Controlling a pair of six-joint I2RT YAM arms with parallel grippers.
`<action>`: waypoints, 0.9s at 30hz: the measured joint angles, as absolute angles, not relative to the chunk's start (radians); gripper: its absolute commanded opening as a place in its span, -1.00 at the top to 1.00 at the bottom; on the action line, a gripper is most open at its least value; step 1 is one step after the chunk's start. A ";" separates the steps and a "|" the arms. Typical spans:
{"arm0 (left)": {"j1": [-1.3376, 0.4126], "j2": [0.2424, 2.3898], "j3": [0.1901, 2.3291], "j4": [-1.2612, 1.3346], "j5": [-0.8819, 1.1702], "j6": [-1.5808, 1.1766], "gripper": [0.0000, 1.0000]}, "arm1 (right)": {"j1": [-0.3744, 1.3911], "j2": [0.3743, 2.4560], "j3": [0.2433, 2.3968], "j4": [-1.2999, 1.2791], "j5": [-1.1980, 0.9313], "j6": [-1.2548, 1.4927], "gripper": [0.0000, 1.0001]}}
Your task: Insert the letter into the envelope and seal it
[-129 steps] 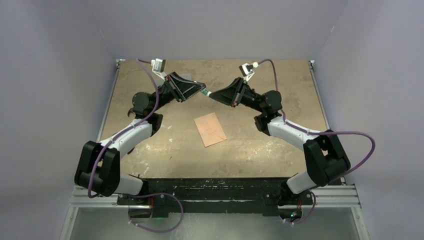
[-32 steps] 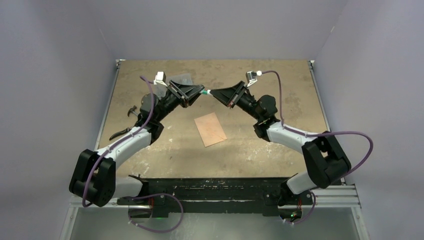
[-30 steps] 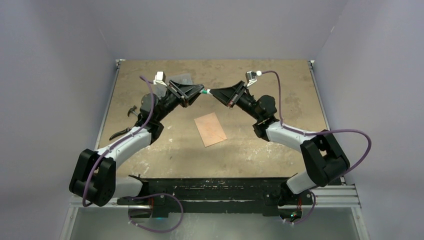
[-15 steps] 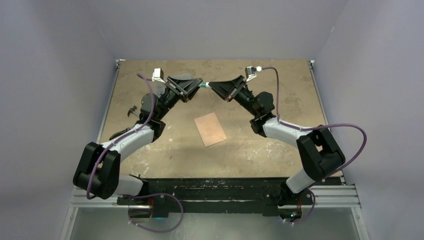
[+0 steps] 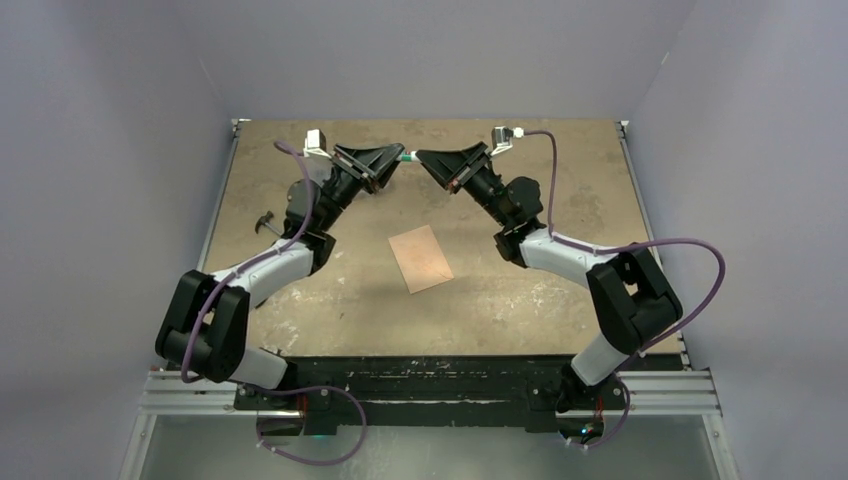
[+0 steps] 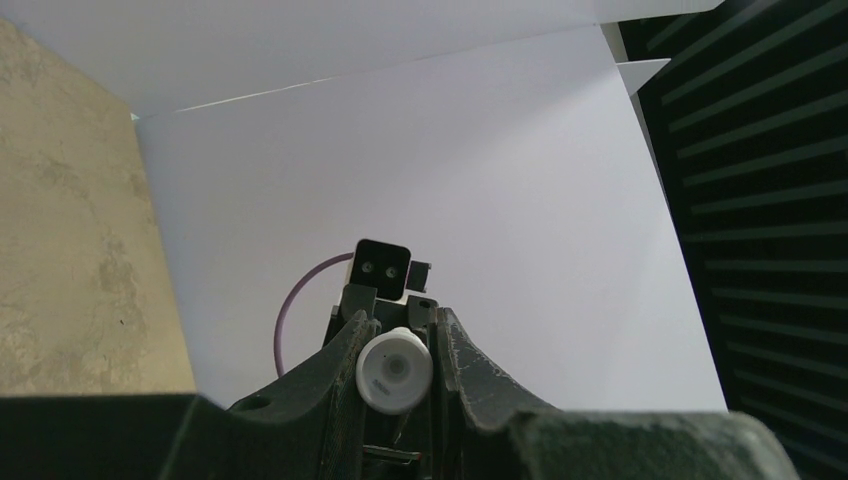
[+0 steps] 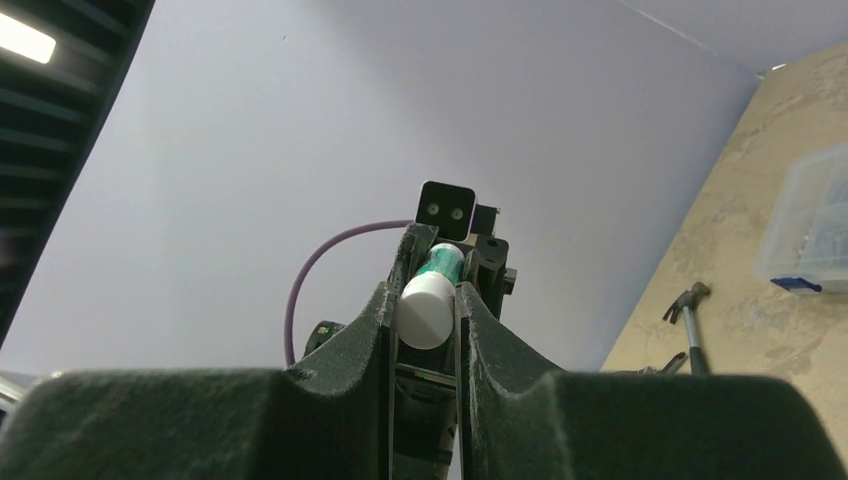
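Left gripper (image 6: 399,332): raised above far part of surface (image 5: 590,170), jaws pinching one end of glue stick (image 5: 408,157); white round end seated between its fingers in left wrist view.

Right gripper (image 7: 427,296): same height, tip to tip with left gripper, jaws pinching other end of same stick; white section between its fingers, green section just beyond.

Envelope (image 5: 421,258): flat on surface, below grippers and nearer arm bases, between both arms, well apart from either gripper. Flap state: cannot tell. Letter: cannot tell where.
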State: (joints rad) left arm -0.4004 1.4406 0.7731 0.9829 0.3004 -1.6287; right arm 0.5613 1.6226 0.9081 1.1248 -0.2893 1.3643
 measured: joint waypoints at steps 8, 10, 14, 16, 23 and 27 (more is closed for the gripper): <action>-0.400 1.460 0.828 0.941 0.295 -1.586 1.00 | 0.561 1.644 0.936 1.122 -0.258 1.353 1.00; -0.401 1.462 0.855 0.918 0.297 -1.559 1.00 | 0.561 1.645 0.950 1.113 -0.251 1.346 1.00; -0.406 1.481 0.912 0.901 0.301 -1.505 1.00 | 0.561 1.650 0.977 1.105 -0.247 1.334 1.00; -0.413 1.493 0.923 0.905 0.299 -1.496 1.00 | 0.562 1.650 0.978 1.100 -0.253 1.326 1.00; -0.434 1.486 0.925 0.796 0.371 -1.386 1.00 | 0.610 1.620 0.935 1.001 -0.368 1.316 0.82; -0.426 1.415 0.926 0.596 0.469 -1.274 1.00 | 0.598 1.530 0.870 0.882 -0.415 1.288 -0.09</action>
